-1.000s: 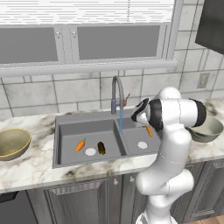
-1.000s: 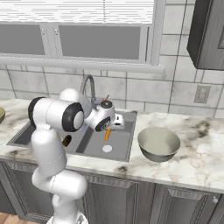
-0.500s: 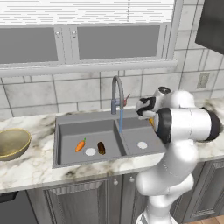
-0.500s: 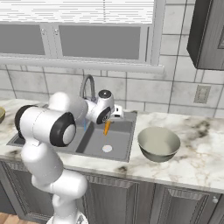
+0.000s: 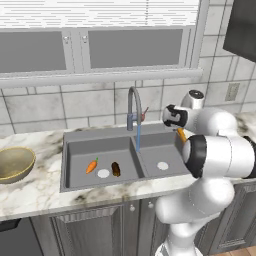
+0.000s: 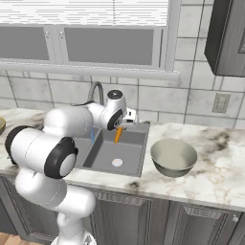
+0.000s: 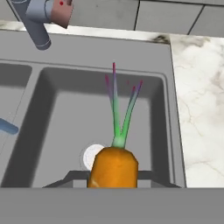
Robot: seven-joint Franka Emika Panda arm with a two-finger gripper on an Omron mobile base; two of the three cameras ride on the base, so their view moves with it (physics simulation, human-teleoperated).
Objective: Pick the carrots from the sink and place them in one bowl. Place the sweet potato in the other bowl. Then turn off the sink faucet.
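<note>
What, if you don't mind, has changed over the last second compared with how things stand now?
The gripper, still shut on a carrot, has swung with the arm from over the sink's right basin toward its right rim, nearer the grey bowl. The other carrot and the sweet potato stay in the left basin, both bowls are unmoved, and water still runs from the faucet.
</note>
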